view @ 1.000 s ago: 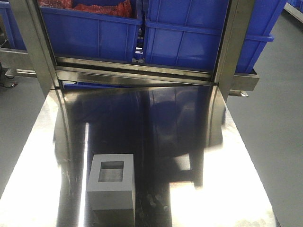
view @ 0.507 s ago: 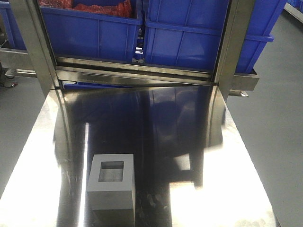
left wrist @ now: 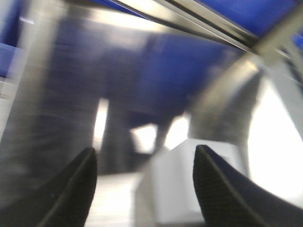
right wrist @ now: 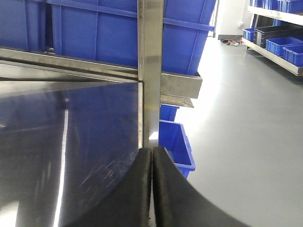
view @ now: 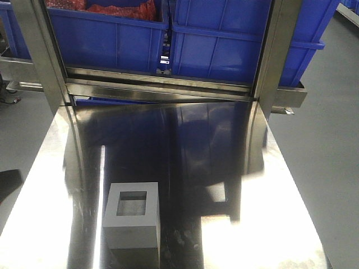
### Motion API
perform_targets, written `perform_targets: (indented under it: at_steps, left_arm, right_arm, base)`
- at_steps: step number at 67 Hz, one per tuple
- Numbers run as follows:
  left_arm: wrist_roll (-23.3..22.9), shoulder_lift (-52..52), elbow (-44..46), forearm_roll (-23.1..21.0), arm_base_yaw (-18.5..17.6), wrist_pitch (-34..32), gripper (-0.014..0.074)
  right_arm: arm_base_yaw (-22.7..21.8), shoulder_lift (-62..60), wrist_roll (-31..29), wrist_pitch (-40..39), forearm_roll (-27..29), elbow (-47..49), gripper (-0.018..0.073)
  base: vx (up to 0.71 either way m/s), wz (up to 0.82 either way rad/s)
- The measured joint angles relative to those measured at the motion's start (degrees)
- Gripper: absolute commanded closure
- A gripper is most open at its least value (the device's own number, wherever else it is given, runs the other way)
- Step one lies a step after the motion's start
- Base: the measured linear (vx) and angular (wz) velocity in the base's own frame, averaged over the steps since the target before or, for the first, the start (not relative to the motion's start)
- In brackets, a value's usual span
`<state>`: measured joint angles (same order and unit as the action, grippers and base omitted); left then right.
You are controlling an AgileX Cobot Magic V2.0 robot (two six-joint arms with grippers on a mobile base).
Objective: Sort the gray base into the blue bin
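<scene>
The gray base [view: 132, 216] sits on the steel table [view: 269, 224] near its front left, recess facing up. In the blurred left wrist view the gray base [left wrist: 189, 182] shows pale, just ahead of my left gripper [left wrist: 144, 149] and closer to the right finger. That gripper is open and holds nothing. My right gripper [right wrist: 151, 151] is shut on nothing, at the table's right edge by a steel post [right wrist: 150, 71]. Two large blue bins [view: 241, 45] stand side by side on the rack behind the table. Only the tip of my left gripper shows in the front view.
Steel frame posts [view: 36, 56] rise at both back corners of the table, joined by a crossbar [view: 157, 84]. The left bin [view: 106, 39] holds red items. A small blue bin [right wrist: 176, 144] stands on the gray floor to the right of the table.
The gray base has not moved. The tip of my left gripper has appeared at the left edge of the front view.
</scene>
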<state>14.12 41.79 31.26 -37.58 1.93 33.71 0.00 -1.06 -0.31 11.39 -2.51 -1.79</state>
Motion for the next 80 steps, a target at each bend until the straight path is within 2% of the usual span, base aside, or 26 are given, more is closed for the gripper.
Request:
perform_targets:
  at_steps: [10, 14, 18, 22, 33, 39, 42, 50, 63, 73, 80]
  left_arm:
    - [16.22, 7.25, 2.71, -16.61, 0.00, 7.54, 0.0165]
    - [20.60, 10.46, 3.46, -19.90, -0.53, 9.98, 0.0165]
    - [23.50, 13.50, 4.36, -21.27, -1.67, 11.57, 0.0165]
    - [24.55, 15.70, 5.47, -21.27, -3.28, 11.60, 0.0165]
    - [23.97, 19.51, 8.13, -18.81, -11.13, 6.69, 0.0165]
    - [19.49, 20.49, 9.39, -13.86, -15.65, 2.68, 0.0165]
    - [15.20, 20.99, 10.00, -10.04, -17.95, 0.34, 0.0165]
    - [4.25, 22.54, 11.33, 1.73, -22.96, -2.28, 0.0165]
    - [-14.12, 27.38, 13.89, 20.70, -30.72, -2.49, 0.0165]
    - [-27.17, 31.36, 15.60, 33.54, -34.36, -1.84, 0.0165]
    - [-34.16, 33.61, 16.50, 39.37, -34.79, -0.58, 0.0165]
  right_arm:
    - [0.00, 0.00, 0.00, 0.00, 0.00, 0.00, 0.0564]
    - [0.00, 0.00, 0.00, 0.00, 0.00, 0.00, 0.0564]
    - [0.00, 0.00, 0.00, 0.00, 0.00, 0.00, 0.0564]
    - [0.00, 0.00, 0.00, 0.00, 0.00, 0.00, 0.0564]
    - [0.00, 0.00, 0.00, 0.00, 0.00, 0.00, 0.0564]
    - [0.00, 0.00, 0.00, 0.00, 0.00, 0.00, 0.0564]
    - [0.00, 0.00, 0.00, 0.00, 0.00, 0.00, 0.0564]
    - [0.00, 0.00, 0.00, 0.00, 0.00, 0.00, 0.0564]
    - [0.00, 0.00, 0.00, 0.00, 0.00, 0.00, 0.0564]
    - [0.00, 0.00, 0.00, 0.00, 0.00, 0.00, 0.0564]
    - [0.00, 0.00, 0.00, 0.00, 0.00, 0.00, 0.0564]
  base:
    - [0.00, 0.00]
    - [0.00, 0.00]
    - [0.00, 0.00]
    - [0.00, 0.00]
    - [0.00, 0.00]
    - [0.00, 0.00]
    - [0.00, 0.00]
    - [0.00, 0.00]
    - [0.00, 0.00]
    - [0.00, 0.00]
    - [0.00, 0.00]
